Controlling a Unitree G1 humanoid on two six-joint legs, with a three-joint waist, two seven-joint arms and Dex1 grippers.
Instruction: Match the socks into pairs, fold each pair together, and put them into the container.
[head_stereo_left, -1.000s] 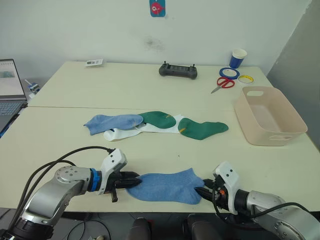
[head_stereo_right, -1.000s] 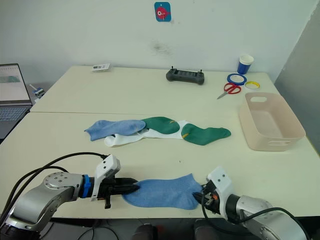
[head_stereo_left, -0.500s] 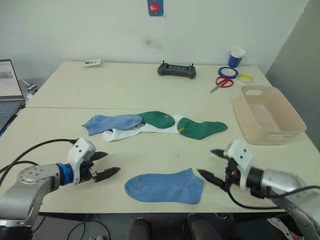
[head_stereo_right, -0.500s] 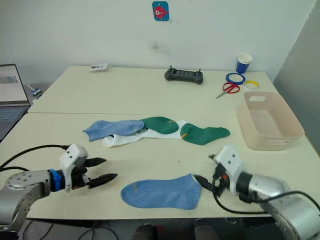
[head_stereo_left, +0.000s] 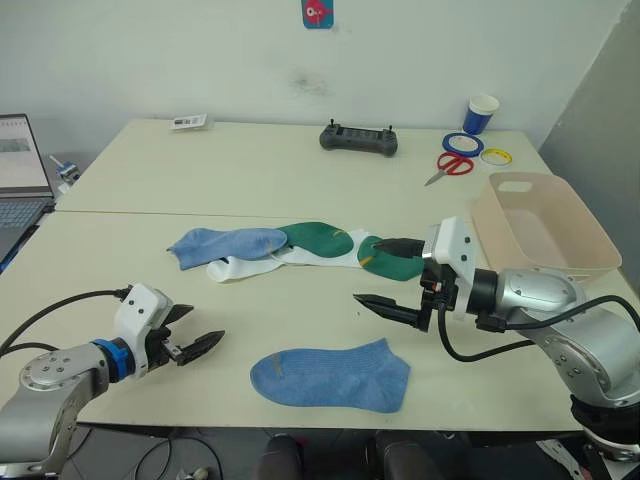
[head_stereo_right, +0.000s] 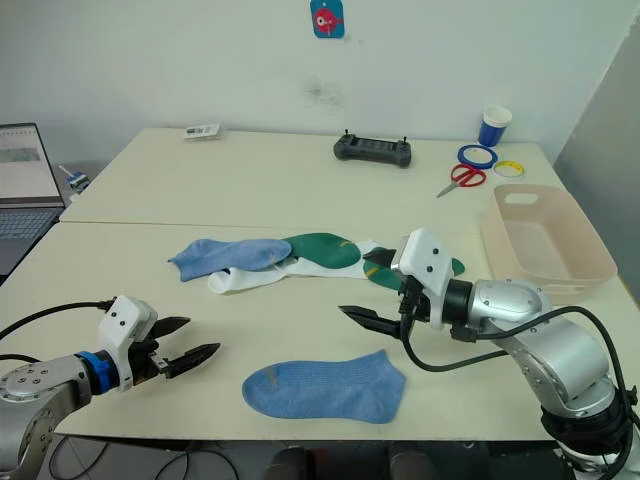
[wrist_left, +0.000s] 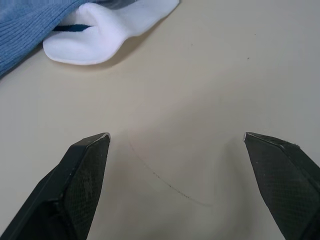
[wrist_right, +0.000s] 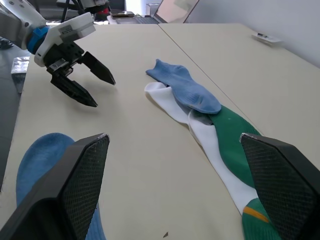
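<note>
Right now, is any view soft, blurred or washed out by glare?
Head views: even light, no glare, the near blue sock crisp. Left wrist view: the left gripper fingertips sharp, the white sock slightly soft. Right wrist view: the right gripper fingers loom large but sharp; the laptop behind is washed out.

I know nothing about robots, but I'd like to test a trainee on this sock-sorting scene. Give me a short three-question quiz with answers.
1. True or false: the container already holds a folded pair.
2. Which sock lies alone near the table's front edge? A) green B) white C) light blue
3. Fill in: both the left gripper and the right gripper are ___ and hold nothing.

Key:
1. False; nothing shows inside it.
2. C, the light blue sock. The other light blue sock lies in the row of socks further back.
3. Open.
</note>
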